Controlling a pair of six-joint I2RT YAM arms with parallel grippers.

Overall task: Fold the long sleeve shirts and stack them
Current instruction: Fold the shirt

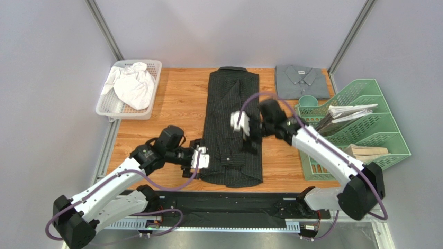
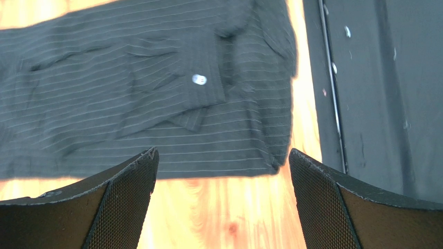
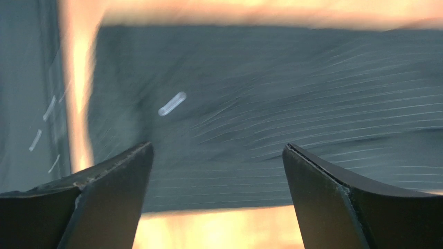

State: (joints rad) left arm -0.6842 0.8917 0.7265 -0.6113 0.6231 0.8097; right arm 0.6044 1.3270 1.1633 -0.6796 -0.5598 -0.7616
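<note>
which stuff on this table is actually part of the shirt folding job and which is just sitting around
Part of the job:
- black pinstriped shirt, laid out mid-table
- grey shirt, folded at the far right

Just lying about:
- white basket holding a white cloth
- green file rack with papers

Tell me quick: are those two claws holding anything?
Left gripper: open, empty, beside the black shirt.
Right gripper: open, empty, above the black shirt.
</note>
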